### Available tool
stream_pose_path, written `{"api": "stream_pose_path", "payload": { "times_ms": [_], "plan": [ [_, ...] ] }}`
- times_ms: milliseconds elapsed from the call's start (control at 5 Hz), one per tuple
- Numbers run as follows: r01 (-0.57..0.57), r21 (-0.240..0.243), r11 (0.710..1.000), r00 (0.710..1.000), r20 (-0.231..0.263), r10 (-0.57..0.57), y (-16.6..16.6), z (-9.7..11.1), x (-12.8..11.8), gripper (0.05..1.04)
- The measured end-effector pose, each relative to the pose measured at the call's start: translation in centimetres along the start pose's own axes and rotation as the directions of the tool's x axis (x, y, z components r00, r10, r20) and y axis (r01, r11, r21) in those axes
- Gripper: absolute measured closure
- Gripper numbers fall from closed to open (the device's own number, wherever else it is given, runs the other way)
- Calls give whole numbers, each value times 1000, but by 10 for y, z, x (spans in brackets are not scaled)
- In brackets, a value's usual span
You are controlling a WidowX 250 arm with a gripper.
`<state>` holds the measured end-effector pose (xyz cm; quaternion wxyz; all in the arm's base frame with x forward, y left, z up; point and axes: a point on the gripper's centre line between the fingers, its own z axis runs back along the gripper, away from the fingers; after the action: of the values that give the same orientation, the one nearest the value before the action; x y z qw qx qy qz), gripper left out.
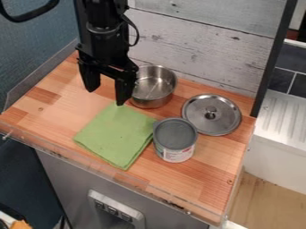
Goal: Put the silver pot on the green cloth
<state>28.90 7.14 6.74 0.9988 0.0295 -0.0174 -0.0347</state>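
The gripper [106, 95] hangs over the back left of the wooden counter, open, its two fingers apart with nothing between them. Just to its right stands the silver pot [156, 95], upright and empty, its left rim partly hidden behind the right finger. The green cloth [116, 136] lies flat in front of the gripper and pot, towards the counter's front left. The pot stands on bare wood behind the cloth's back right edge.
A grey-lidded can [174, 140] stands at the cloth's right edge. A silver lid [211, 114] with a knob lies right of the pot. Whitewashed boards [197, 40] rise behind, and a clear low edging [101, 167] runs along the front.
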Motion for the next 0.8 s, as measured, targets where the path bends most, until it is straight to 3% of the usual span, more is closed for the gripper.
{"api": "stream_pose_path", "payload": {
  "times_ms": [200,800],
  "plan": [
    [1,-10,1000,999,-34,-2,-2,-9,-2,83],
    [126,-35,991,992,-15,-127,-52,-30,115,83]
  ]
}}
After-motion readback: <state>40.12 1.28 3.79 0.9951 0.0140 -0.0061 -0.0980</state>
